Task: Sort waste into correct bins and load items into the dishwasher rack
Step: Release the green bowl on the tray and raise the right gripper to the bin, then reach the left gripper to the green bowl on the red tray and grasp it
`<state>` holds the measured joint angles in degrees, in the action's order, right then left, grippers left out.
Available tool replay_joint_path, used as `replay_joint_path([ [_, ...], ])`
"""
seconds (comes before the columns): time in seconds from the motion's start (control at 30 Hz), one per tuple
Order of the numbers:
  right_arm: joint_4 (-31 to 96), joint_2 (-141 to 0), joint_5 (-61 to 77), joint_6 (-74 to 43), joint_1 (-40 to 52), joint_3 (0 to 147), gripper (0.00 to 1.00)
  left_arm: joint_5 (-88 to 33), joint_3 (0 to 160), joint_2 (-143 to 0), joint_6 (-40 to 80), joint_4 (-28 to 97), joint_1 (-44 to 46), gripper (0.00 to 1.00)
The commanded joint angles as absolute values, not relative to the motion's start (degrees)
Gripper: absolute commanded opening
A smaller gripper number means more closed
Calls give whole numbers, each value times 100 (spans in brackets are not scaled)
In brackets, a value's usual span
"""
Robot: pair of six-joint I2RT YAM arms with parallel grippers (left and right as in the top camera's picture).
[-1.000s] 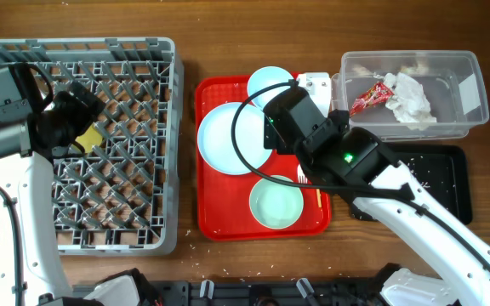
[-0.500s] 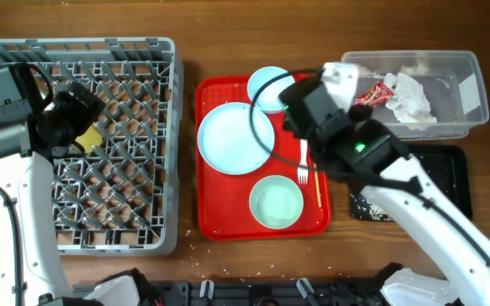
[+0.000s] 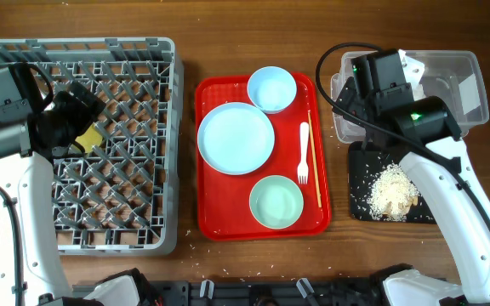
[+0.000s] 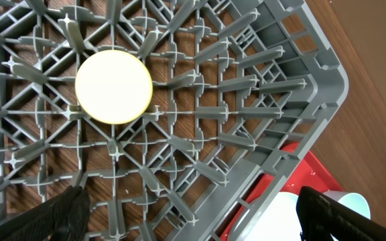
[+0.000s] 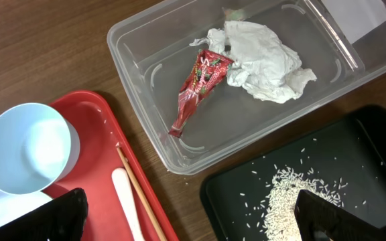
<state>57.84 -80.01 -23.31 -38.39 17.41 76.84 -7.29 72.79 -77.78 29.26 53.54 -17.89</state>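
The grey dishwasher rack (image 3: 134, 212) stands at the left, and the yellow cup (image 4: 114, 87) sits upside down in it. My left gripper (image 4: 193, 221) hangs open and empty above the rack, near the cup. The red tray holds the blue plate (image 3: 236, 138), two bowls (image 3: 271, 89) (image 3: 276, 201), the white fork (image 3: 303, 166) and the chopsticks (image 3: 314, 161). My right gripper (image 5: 189, 221) is open and empty over the gap between the clear tub (image 5: 146, 40) and the black tray (image 5: 374, 127). The red wrapper (image 5: 196, 90) and the tissue (image 5: 263, 50) lie in the tub. Rice (image 3: 394, 191) lies piled on the black tray.
The red tray (image 3: 211, 217) sits between the rack and the bins. My right arm (image 3: 432, 161) crosses over the tub and the black tray (image 3: 449, 166). Stray rice grains dot the wooden table near the front edge.
My right arm has swung from above the red tray to the right, over the tub, uncovering the fork, the chopsticks and the rice pile. The left arm has not moved.
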Motion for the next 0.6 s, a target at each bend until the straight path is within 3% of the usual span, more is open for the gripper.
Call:
replay_joint_path([
  [0.0, 5769, -7929, -2276, -3907, 1728, 7789, 100, -696, 7275, -7688, 2897, 5341, -1778, 100],
  [0.37, 5769, -7929, -2279, -3907, 1728, 7789, 100, -698, 7275, -7686, 2899, 5275, -1778, 100],
  [0.57, 5769, -7929, -2279, -3907, 1728, 7789, 100, -2753, 7275, -7688, 2895, 5509, -1603, 100],
])
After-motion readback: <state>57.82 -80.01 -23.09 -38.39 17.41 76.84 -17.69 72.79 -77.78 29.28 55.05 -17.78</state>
